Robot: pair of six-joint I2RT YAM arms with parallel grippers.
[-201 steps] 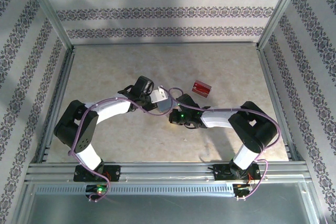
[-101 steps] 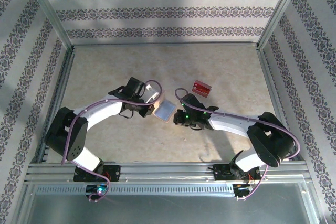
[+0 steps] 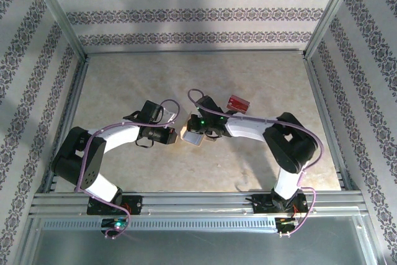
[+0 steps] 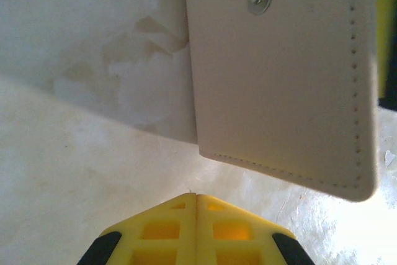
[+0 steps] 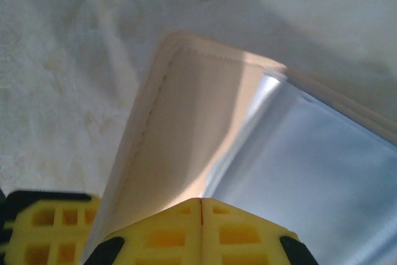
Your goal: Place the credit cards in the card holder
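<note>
The tan card holder (image 3: 191,138) lies open mid-table between both grippers. In the left wrist view its stitched tan cover (image 4: 279,79), with a metal snap, stands raised off the table and casts a shadow. My left gripper (image 4: 196,197) is shut and empty, just short of that cover's lower edge. My right gripper (image 5: 201,200) is also shut, its tips at the fold where the tan cover (image 5: 180,128) meets the clear bluish sleeves (image 5: 310,166). The red credit cards (image 3: 238,103) lie on the table right of the right wrist.
Patterned walls and metal rails (image 3: 319,110) enclose the beige tabletop (image 3: 136,79). The arm bases sit on the near rail (image 3: 198,203). A purple cable (image 3: 192,94) loops above the right wrist. A yellow finger (image 5: 43,234) of the left gripper shows beside the holder.
The right gripper swung left and further out, over the card holder. The left gripper drew back to the left. The holder went from raised between the grippers to lower, and shifted slightly left.
</note>
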